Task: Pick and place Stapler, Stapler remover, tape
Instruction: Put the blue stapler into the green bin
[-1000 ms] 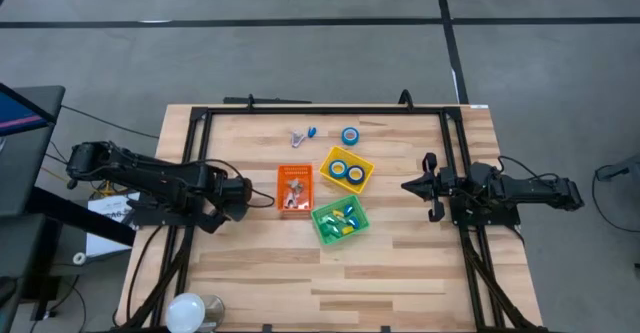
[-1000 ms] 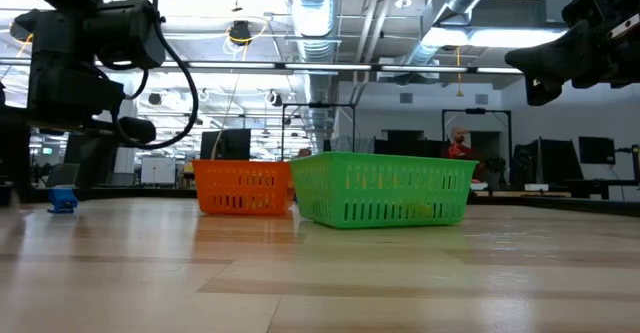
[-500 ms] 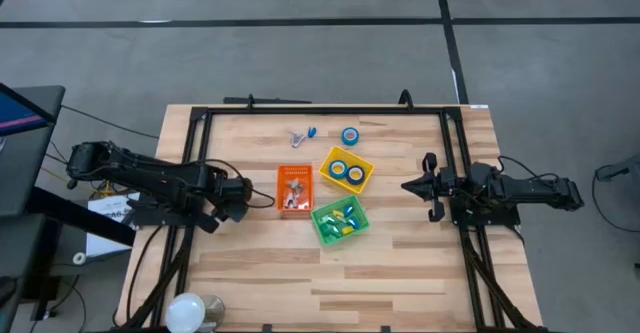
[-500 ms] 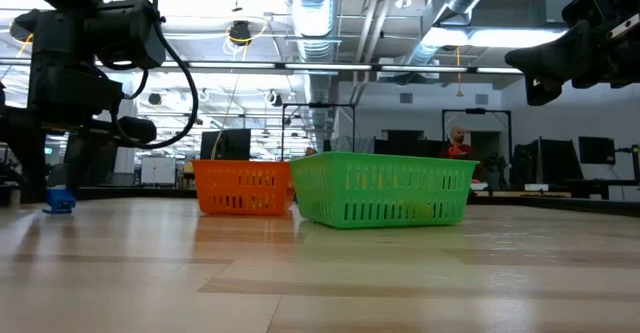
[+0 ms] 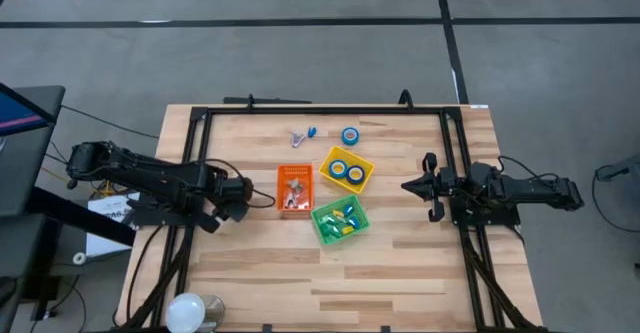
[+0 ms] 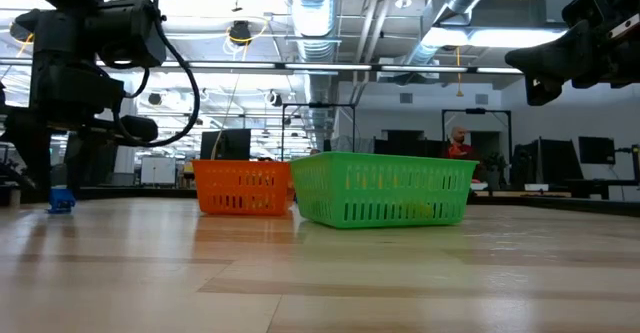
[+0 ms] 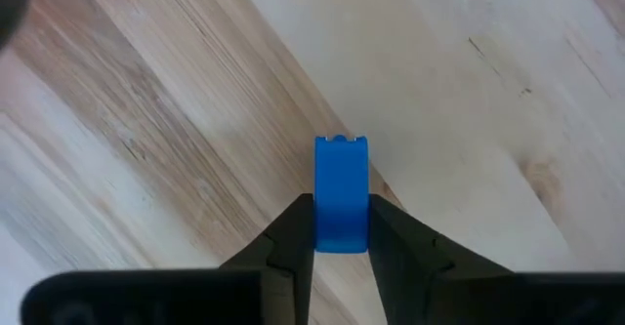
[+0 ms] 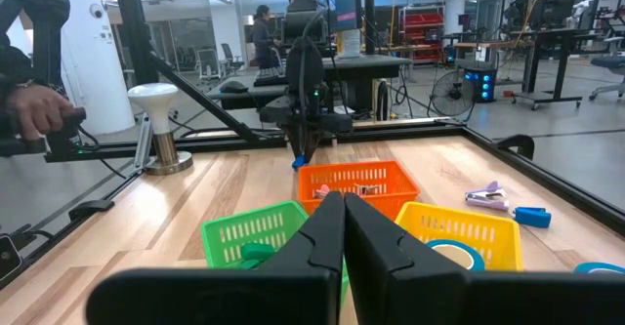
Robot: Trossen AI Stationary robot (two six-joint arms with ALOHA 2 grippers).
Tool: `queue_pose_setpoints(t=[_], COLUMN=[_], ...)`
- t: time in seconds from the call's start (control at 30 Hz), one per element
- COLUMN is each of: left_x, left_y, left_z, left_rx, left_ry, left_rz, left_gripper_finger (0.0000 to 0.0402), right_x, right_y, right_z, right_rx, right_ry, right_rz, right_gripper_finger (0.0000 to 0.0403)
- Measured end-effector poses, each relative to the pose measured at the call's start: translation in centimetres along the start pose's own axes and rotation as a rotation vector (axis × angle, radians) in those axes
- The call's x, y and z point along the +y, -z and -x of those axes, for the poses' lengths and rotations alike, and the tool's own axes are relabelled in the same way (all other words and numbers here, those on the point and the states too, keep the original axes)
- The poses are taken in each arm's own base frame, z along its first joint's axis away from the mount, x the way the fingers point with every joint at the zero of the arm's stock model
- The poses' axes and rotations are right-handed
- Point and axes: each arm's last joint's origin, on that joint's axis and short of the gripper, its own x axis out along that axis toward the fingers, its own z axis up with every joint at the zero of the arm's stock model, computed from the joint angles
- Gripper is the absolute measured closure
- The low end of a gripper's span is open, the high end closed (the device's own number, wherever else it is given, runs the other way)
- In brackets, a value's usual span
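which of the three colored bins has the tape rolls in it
The yellow bin, the one nearest the right arm. Two blue tape rolls lie inside it; the orange bin and green bin hold other items.

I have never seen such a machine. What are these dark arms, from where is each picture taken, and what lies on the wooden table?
These are two robot arms, each ending in a two-finger gripper. One picture looks down from above, one looks level across the table, and two come from cameras on the wrists. On the table stand an orange bin, a yellow bin holding two tape rolls, and a green bin. Another tape roll lies loose beyond them. The left gripper is closed on a small blue object, low at the table. The right gripper hangs shut, holding nothing.
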Motion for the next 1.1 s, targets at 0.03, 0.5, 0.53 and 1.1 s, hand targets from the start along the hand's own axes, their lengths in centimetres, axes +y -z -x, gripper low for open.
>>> queue_pose_setpoints(t=[0.03,0.5,0.53,1.1], left_x=[0.1,1.0,1.1,4.1], left_y=[-0.1,-2.6,-2.8,-8.2], left_z=[0.1,2.5,2.8,8.8], left_rx=[-0.004,-0.113,-0.125,-0.587], left_ry=[-0.003,-0.070,-0.077,-0.312], left_rz=[0.000,-0.002,-0.006,0.134], left_gripper_finger=[0.0326,0.0333,0.0333,0.0332], right_x=[0.0,0.0,0.0,0.0], right_y=[0.0,0.0,0.0,0.0], right_z=[0.0,0.0,0.0,0.0], right_rx=[0.000,0.000,0.000,0.000], right_ry=[0.000,0.000,0.000,0.000], right_rz=[0.000,0.000,0.000,0.000], right_gripper_finger=[0.0402,0.0402,0.0402,0.0402])
